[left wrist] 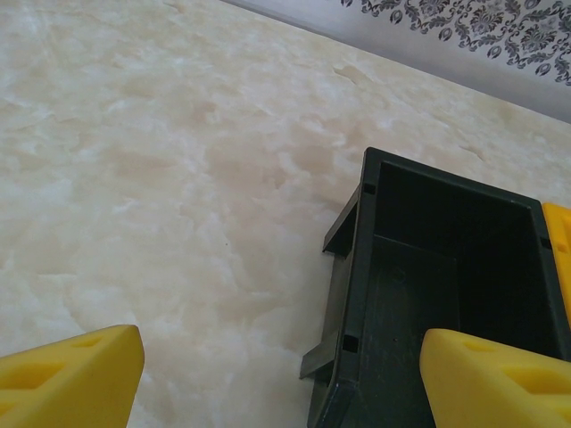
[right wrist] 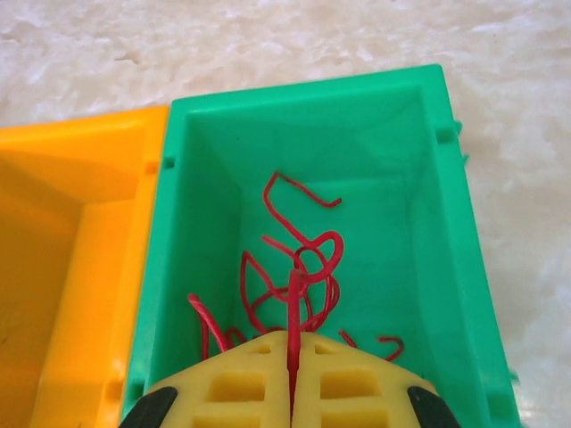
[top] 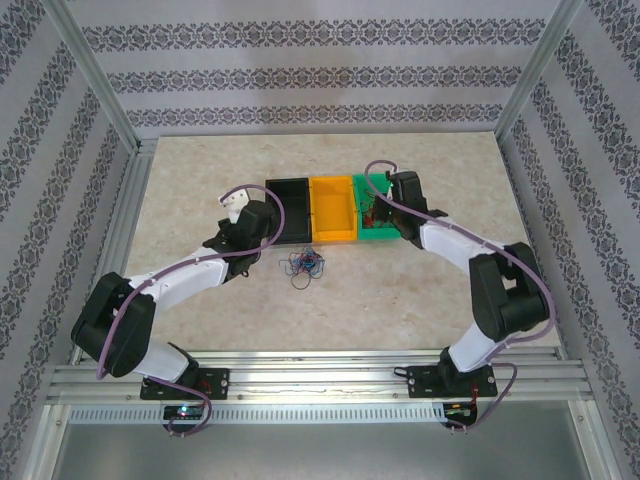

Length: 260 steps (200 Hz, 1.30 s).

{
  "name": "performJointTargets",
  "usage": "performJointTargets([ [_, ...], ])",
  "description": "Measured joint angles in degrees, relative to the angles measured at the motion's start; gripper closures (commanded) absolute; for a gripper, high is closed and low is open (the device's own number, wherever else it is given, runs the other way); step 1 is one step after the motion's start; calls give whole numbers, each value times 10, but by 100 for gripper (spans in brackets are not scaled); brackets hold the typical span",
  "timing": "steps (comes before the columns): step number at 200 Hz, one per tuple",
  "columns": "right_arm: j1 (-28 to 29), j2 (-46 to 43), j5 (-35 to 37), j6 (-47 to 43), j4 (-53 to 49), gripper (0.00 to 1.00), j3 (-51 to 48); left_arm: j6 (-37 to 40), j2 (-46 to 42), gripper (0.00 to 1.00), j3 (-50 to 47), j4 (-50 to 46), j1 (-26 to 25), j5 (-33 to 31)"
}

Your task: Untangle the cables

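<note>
Three bins are set touching in a row at the middle of the marble-patterned table: a black bin, an orange bin and a green bin. Bare tabletop is left open on every side of the row and is bounded at the edges by aluminium frame rails.

The left gripper is held wide open, with one yellow finger over bare table and the other over the black bin's near corner. Open surface lies to its left.

The right gripper is lowered over the near end of the green bin. Its fingers are pressed together on a red wire, which runs from the fingertips into a loose heap of red wires inside that bin.

A tangle of cables is found on the table just in front of the black and orange bins, between the two arms. It is a small knot of thin red, blue and dark strands looped through one another.
</note>
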Motion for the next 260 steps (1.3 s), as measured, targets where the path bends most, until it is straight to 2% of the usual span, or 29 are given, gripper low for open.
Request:
performJointTargets([
  [76, -2, 173, 24, 0, -105, 100, 197, 0, 2, 19, 0, 0, 0, 0],
  [114, -1, 221, 26, 16, -130, 100, 211, 3, 2, 19, 0, 0, 0, 0],
  [158, -1, 224, 16, 32, -130, 100, 212, 5, 2, 19, 0, 0, 0, 0],
  [176, -1, 222, 15, 34, -130, 94, 212, 5, 2, 19, 0, 0, 0, 0],
  [192, -1, 214, 14, 39, -132, 78, 210, 5, 2, 19, 0, 0, 0, 0],
  [201, -1, 205, 10, 43, -131, 72, 207, 5, 2, 19, 0, 0, 0, 0],
  [260, 2, 120, 23, 52, -125, 56, 175, 5, 2, 18, 0, 1, 0, 0],
])
